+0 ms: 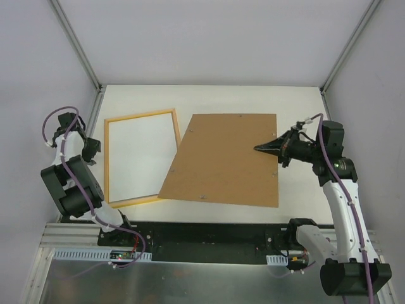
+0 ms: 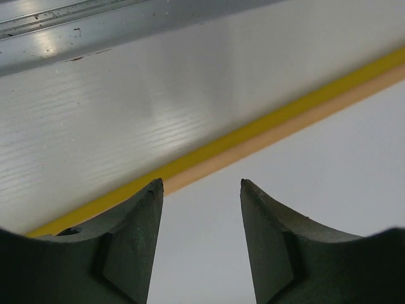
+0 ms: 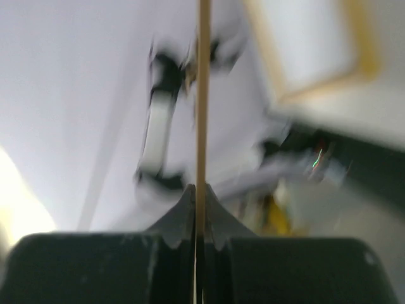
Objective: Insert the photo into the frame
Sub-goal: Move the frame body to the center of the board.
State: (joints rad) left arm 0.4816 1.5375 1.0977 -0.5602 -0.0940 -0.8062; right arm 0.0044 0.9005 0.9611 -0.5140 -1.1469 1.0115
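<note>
One photo (image 1: 140, 158), white back up, is seemingly lying inside the frame (image 1: 139, 115) at the table's (image 1: 253, 98) left. Left tool (image 2: 201, 187) is hovering apart over its rail; right tool (image 1: 258, 149) is clamping the overlapping board (image 1: 221, 161), holding it well clear of both.

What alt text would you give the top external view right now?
The right tool grips the right edge of a brown backing panel that overlaps the frame's lower right corner. The frame lies at the table's left, white inside, with the open left tool beside its left rail.
</note>
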